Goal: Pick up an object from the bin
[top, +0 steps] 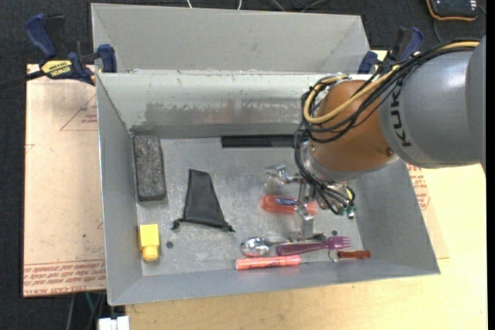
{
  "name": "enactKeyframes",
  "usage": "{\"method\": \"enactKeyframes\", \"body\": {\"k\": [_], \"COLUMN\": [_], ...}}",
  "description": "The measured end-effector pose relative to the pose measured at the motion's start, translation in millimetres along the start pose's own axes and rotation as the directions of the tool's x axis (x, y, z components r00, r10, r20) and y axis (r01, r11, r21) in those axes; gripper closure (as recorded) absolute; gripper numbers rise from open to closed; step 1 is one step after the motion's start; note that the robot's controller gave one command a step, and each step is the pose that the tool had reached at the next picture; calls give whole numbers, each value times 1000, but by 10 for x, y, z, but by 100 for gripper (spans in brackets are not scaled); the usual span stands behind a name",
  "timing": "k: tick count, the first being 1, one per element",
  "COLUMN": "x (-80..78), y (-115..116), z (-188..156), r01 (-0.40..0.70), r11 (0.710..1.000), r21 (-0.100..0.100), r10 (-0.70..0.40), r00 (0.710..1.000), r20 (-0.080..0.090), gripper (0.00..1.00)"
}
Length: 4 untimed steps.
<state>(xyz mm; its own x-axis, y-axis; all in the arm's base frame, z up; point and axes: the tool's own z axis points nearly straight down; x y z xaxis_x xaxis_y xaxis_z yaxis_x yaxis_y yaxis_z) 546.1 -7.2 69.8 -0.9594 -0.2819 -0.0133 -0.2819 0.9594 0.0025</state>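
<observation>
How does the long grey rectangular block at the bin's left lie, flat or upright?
Flat: the long grey rectangular block lies on the grey metal bin's floor, broad face up.

grey arm (pixel 445 116), orange wrist cover (pixel 352 139), looped cables (pixel 329 98).

Red thing (pixel 277 204) beside gripper (pixel 306 222) — right end hidden; black bar (pixel 255 141) runs under arm (pixel 433 112).

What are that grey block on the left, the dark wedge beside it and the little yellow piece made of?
Grey block: speckled, rough and matte, perhaps foam or stone. Dark wedge: limp, with a stringy edge, likely fabric. Yellow piece: smooth and evenly coloured, probably plastic.
</observation>
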Motion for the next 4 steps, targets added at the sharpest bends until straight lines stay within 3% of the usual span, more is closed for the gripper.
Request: {"method": "enactKeyframes", "body": {"k": [1, 2, 4], "x": [-103, -102, -101], "y": [-169, -169, -154], "z": [-9, -11, -597], "r01": [-50, -50, -51], "r11": [999, 999, 999], "r21": [-4, -4, -6], "r10": [49, 50, 51], "r00": [999, 999, 999], "r20": [-14, -14, -17], "gripper": [100, 100, 100]}}
